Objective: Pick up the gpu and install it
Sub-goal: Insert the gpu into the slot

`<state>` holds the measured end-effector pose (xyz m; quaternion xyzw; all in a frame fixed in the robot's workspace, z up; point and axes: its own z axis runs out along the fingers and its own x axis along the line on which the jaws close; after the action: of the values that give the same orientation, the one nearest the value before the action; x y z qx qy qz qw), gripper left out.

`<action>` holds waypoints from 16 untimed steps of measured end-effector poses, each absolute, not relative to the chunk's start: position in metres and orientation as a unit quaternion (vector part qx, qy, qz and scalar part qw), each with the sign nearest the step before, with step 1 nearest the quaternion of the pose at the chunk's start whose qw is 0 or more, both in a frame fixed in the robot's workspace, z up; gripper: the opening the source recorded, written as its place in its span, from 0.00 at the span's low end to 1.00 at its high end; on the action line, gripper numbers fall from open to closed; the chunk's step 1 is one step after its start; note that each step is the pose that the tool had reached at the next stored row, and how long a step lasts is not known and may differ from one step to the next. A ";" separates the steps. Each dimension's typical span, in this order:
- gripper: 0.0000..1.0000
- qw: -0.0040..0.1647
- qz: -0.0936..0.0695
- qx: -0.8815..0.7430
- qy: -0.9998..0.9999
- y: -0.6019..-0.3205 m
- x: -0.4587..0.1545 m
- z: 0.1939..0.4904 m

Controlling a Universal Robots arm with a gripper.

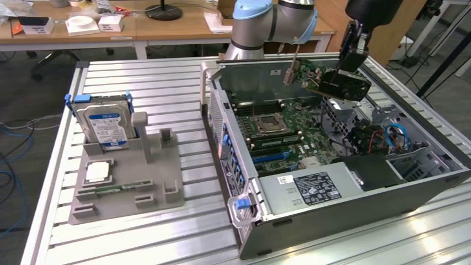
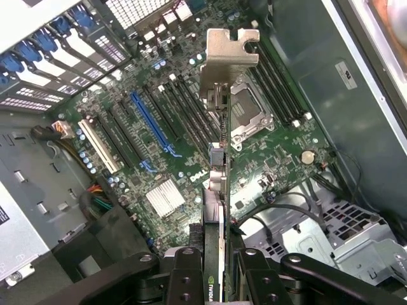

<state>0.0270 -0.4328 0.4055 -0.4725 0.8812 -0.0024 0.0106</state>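
The gpu (image 1: pixel 331 81), a green card with a black cooler and a silver end bracket (image 2: pixel 227 56), hangs tilted above the open computer case (image 1: pixel 243 182). My gripper (image 1: pixel 343 70) is shut on the card's cooler end, over the case's far right part in the exterior view. In the wrist view the gpu (image 2: pixel 217 190) is edge-on between my fingers (image 2: pixel 184 274), with the motherboard (image 2: pixel 280 159) below and apart from it. A long blue slot (image 2: pixel 151 122) lies beside the card's line, not under it.
On the exterior view's left, a grey fixture (image 1: pixel 158 187) holds a silver hard drive (image 1: pixel 107 124), a square chip (image 1: pixel 97 172) and a memory stick (image 1: pixel 118 189). A power supply (image 1: pixel 309 187) and cables (image 1: pixel 394 138) fill the case's near end. Desks stand behind.
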 end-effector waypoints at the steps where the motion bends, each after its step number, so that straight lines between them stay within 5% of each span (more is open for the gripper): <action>1: 0.26 0.011 -0.002 -0.473 0.881 -0.433 0.027 0.406; 16: 0.26 0.011 -0.002 -0.487 0.873 -0.433 0.027 0.405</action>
<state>0.0272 -0.4328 0.4055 -0.4872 0.8732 -0.0022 0.0106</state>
